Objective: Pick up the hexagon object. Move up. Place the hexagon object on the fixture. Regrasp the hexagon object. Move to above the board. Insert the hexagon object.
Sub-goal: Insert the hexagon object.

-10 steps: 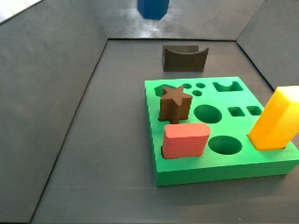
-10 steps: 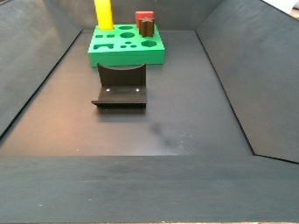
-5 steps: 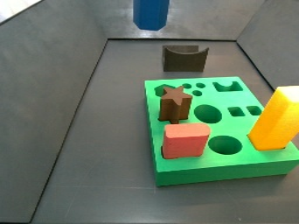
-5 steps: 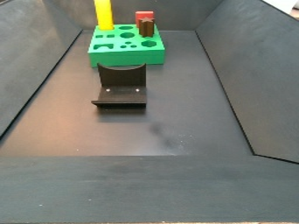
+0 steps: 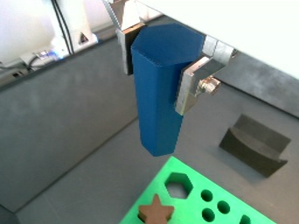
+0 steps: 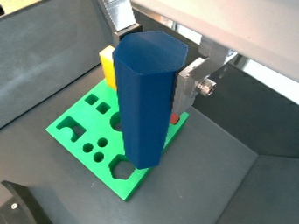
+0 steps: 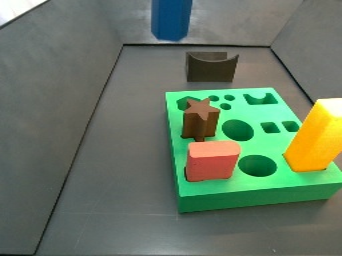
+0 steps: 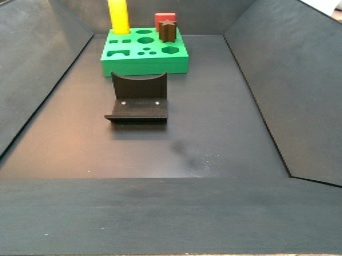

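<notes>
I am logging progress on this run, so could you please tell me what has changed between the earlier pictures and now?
In a side view the hexagon object shows further down from the picture's top edge than a second ago. In both wrist views the hand is clamped on it, upright. The fixture, the board, the orange block, the red block and the star peg stayed put.
</notes>
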Robot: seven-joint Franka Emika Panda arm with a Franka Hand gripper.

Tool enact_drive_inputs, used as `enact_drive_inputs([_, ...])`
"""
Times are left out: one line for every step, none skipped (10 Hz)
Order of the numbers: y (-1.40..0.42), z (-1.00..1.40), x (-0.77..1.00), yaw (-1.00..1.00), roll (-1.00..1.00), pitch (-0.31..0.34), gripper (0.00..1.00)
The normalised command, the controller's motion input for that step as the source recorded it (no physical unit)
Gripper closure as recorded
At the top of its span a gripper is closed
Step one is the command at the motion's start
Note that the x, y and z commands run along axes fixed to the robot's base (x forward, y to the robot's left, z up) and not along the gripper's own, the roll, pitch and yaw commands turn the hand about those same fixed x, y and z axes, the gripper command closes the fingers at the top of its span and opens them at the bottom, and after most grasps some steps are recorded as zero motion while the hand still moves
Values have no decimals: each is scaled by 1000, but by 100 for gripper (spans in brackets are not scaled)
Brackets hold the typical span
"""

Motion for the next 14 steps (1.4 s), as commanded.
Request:
enact_drive_inputs([354,-577,386,-220,-250,-3,100])
enact_drive_inputs([211,-646,371,-580,-186,0,100])
enact_drive_inputs([66,-760,209,-806,-123,0,100])
enact_drive_inputs([0,-751,100,-903,-80,0,100])
enact_drive_inputs([0,-737,0,-923,-67,21,100])
enact_drive_inputs([0,-626,51,-920,-60,59,100])
enact_drive_inputs([20,0,0,0,-43,-26,100])
enact_drive_inputs([-43,-191,111,0,0,-3,100])
enact_drive_inputs([0,-386,243,-69,0,0,100])
enact_drive_inputs([0,-586,291,-140,54,0,100])
enact_drive_inputs([0,-786,271,-69,131,0,100])
enact_drive_inputs([17,-714,163,-11,166,3,100])
enact_drive_inputs([40,-646,-66,0,256,49,100])
enact_drive_inputs([77,-646,-71,0,206,51,100])
